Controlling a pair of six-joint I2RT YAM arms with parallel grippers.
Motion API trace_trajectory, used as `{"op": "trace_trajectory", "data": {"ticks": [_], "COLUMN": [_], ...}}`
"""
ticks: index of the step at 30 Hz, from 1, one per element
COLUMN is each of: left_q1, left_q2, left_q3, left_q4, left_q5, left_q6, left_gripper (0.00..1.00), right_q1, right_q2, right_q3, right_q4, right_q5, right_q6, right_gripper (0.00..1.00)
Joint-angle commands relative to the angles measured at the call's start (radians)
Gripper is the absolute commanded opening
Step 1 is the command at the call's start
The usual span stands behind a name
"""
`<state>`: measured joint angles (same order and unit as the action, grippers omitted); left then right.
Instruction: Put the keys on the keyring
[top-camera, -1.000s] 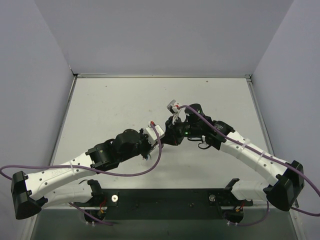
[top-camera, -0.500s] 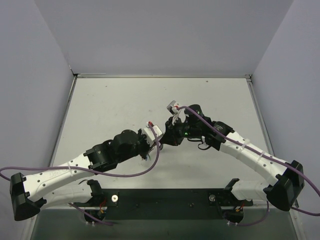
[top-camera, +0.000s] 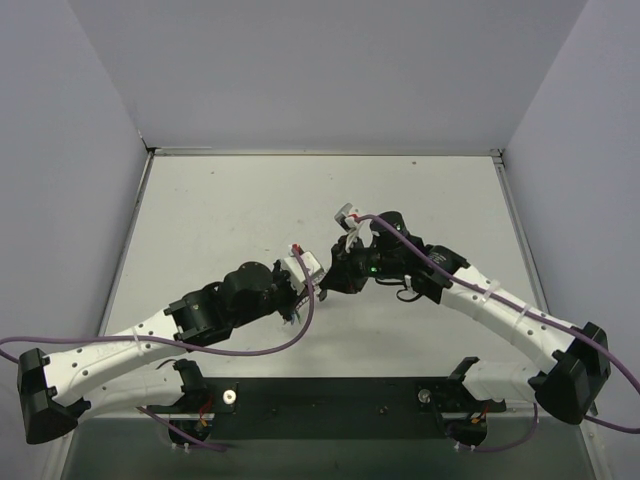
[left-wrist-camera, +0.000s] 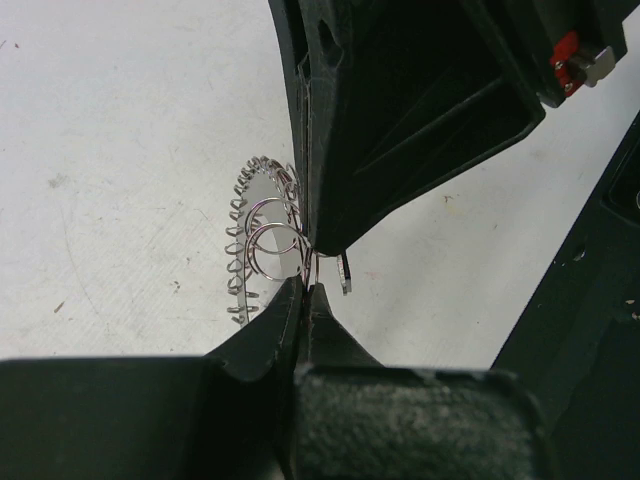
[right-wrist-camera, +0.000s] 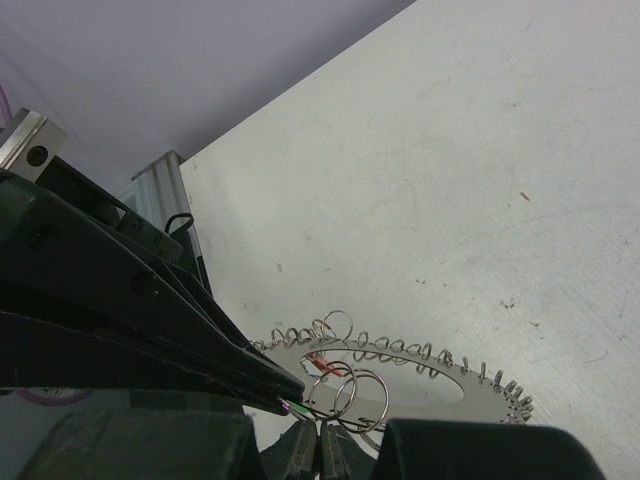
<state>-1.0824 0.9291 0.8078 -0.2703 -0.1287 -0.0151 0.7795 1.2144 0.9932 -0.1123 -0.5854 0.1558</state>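
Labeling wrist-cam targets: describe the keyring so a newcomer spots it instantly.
On the white table, look where the left gripper and right gripper meet tip to tip. The keyring is right there: a silvery loop of coiled wire links, far larger than the small smooth rings beside it.

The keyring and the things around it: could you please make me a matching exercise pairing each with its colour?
Things:
1. keyring
2. cable
3. table
4. indicator light on the right arm

Colours:
A. purple
B. green
C. silvery
D. pale grey

Pairs: 1-C, 2-A, 3-D, 4-B
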Motion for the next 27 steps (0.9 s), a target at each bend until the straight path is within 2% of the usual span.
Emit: {"op": "trace_trajectory", "data": {"ticks": [1, 2, 5, 14, 22, 27], "left_q1": [-0.005, -0.005, -0.005, -0.005, 0.004, 0.012], "left_q2": [-0.041, -0.039, -0.039, -0.036, -0.038, -0.045], "left_q3": [0.025, 0.025, 0.024, 0.021, -0.013, -0.041], "left_q4": [0.192, 0.194, 0.198, 0.209, 0.256, 0.344], "left_q5": [0.078, 0.078, 0.077, 0.077, 0.116, 0.178], "left_q6": [-0.022, -0.022, -0.022, -0.017, -0.008, 0.007], "left_gripper": [0.00, 0.00, 0.00, 0.00, 0.00, 0.00], "right_q1": [-0.009, -0.009, -0.011, -0.013, -0.054, -0.169], "right_q2": [-0.027, -0.032, -0.052, -0.116, -0.179, -0.228], "right_q3": [-0.018, -0.019, -0.021, -0.015, -0.005, 0.005], "right_q4": [0.046, 0.049, 0.054, 0.056, 0.042, 0.043], "right_q5": [0.022, 0.021, 0.018, 0.009, -0.040, -0.190], "right_q6": [-0.010, -0.010, -0.010, -0.018, -0.039, -0.048], "right_gripper": [0.11, 0.18, 0.28, 0.55, 0.65, 0.68]}}
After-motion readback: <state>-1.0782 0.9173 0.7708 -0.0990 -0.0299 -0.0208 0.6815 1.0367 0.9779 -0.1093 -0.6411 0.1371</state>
